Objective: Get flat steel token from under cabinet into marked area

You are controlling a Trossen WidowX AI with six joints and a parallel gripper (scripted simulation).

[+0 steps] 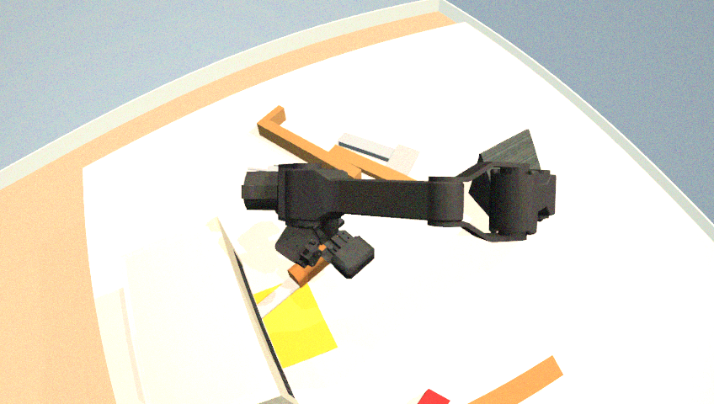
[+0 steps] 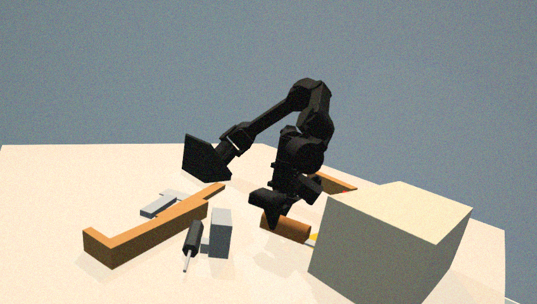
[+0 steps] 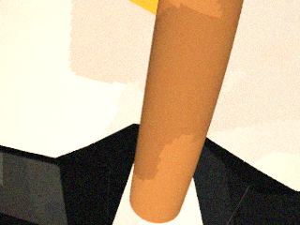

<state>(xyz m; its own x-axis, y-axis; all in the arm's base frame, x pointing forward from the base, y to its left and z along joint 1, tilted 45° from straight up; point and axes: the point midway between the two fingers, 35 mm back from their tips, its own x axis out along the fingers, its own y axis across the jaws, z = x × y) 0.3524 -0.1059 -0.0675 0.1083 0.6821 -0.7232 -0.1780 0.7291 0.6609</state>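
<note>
My gripper (image 1: pixel 320 252) (image 2: pixel 275 221) (image 3: pixel 165 135) is shut on an orange round rod (image 1: pixel 303 273) (image 2: pixel 292 227) (image 3: pixel 187 88), held low over the table. The rod points at the base of the cream cabinet (image 1: pixel 190 320) (image 2: pixel 387 240). A thin pale grey tip (image 1: pixel 278 295) runs on from the rod's far end, over the yellow marked area (image 1: pixel 301 330), to the cabinet's bottom edge. The yellow area lies right in front of the cabinet. The steel token is not visible in any view.
A long orange L-shaped bar (image 1: pixel 301 145) (image 2: pixel 147 229) lies behind the arm. Near it are grey blocks (image 2: pixel 220 231) (image 1: pixel 365 147), a flat grey piece (image 2: pixel 157 205) and a dark cylinder with a pin (image 2: pixel 192 237). An orange strip (image 1: pixel 520 380) and a red piece (image 1: pixel 433 397) lie at the front.
</note>
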